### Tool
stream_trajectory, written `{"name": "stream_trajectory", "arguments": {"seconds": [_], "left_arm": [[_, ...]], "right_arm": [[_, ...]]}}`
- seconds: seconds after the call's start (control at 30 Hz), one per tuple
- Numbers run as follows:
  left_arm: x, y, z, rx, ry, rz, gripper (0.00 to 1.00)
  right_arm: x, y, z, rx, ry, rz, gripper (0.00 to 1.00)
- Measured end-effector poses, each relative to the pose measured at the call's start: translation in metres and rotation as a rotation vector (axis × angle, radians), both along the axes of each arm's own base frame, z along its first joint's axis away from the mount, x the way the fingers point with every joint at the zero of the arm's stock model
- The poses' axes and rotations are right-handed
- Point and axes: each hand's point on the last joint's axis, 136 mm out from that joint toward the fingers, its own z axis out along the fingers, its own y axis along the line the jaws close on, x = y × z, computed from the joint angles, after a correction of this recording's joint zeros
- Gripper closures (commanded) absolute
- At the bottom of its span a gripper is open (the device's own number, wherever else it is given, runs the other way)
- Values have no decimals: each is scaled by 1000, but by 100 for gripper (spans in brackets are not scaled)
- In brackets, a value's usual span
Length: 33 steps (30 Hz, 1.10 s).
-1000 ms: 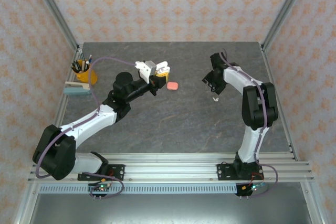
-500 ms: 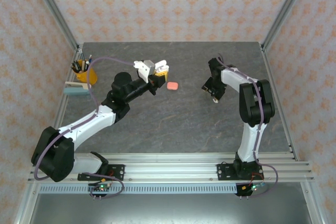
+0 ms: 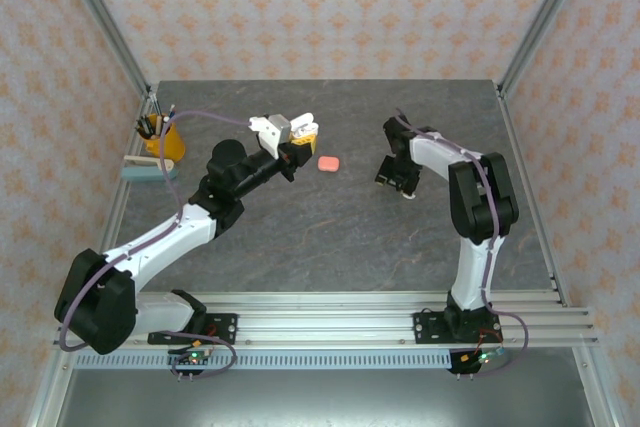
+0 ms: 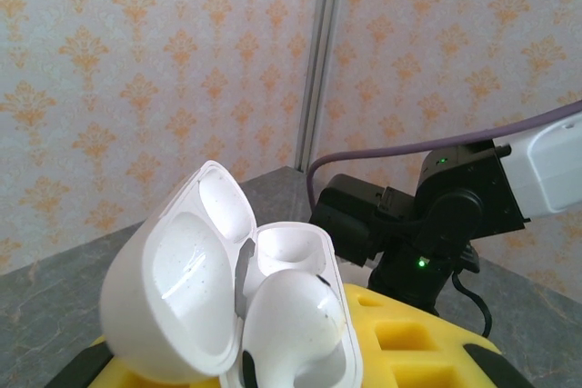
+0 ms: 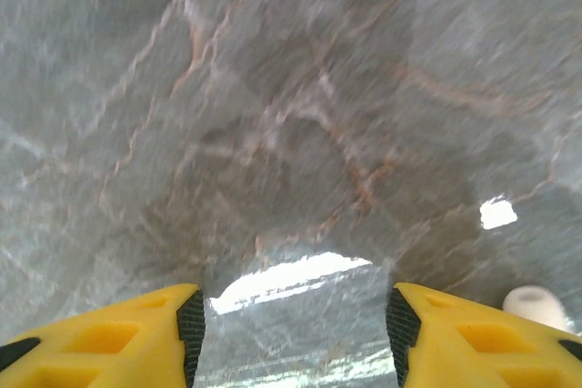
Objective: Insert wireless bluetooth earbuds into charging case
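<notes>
My left gripper (image 3: 297, 139) is raised over the back of the table and shut on a white charging case (image 4: 273, 315). The case's lid (image 4: 168, 293) is flipped open. One white earbud (image 4: 291, 320) sits in the near socket, and the far socket (image 4: 286, 256) is empty. A yellow finger (image 4: 427, 343) shows beside the case. My right gripper (image 5: 291, 338) hangs low over the table, open, with bare stone between its pads. Another white earbud (image 5: 538, 306) lies just outside its right finger (image 5: 473, 338). The same earbud (image 3: 408, 195) lies by the gripper (image 3: 392, 175) in the top view.
A closed coral-pink case (image 3: 328, 162) lies on the grey stone table (image 3: 330, 237) between the two grippers. An orange pen cup (image 3: 162, 137) and a pale block (image 3: 146, 172) stand at the left edge. Metal posts frame the table's corners.
My right gripper has swung left and slightly nearer, narrowing a little, so the loose earbud now lies on its right. The left gripper with the case has drifted slightly left.
</notes>
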Motion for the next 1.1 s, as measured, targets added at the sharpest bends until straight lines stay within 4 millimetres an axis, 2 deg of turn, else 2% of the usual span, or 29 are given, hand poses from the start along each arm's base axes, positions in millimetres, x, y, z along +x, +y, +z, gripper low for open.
{"name": "stream_trajectory", "arguments": {"seconds": [0.13,0.23,0.3,0.4,0.5,0.57,0.67,0.83,1.1], "left_arm": [[0,0,0,-1,-1,2,100],[0,0,0,-1,-1,2,100],[0,0,0,0,0,2,100],[0,0,0,-1,0,3,100],[1,1,0,-1,0,11,100],[2,2,0,0,1,16,100],[6,0,-2,3,8,16,100],[16,-5,-2,7,15,16,100],[30,-13,-5,1,37,15,100]], "right_arm": [[-23,9,1,24,29,54,43],[-54,11,4,48,88,72,41],[-68,8,14,47,96,57,39],[-64,-2,45,29,9,-36,36],[-56,-18,76,11,-101,-208,35],[-54,-29,84,-5,-133,-336,34],[-53,-41,80,-22,-118,-527,35],[-43,-46,61,-37,-39,-760,35],[-17,-51,35,-44,36,-915,36]]}}
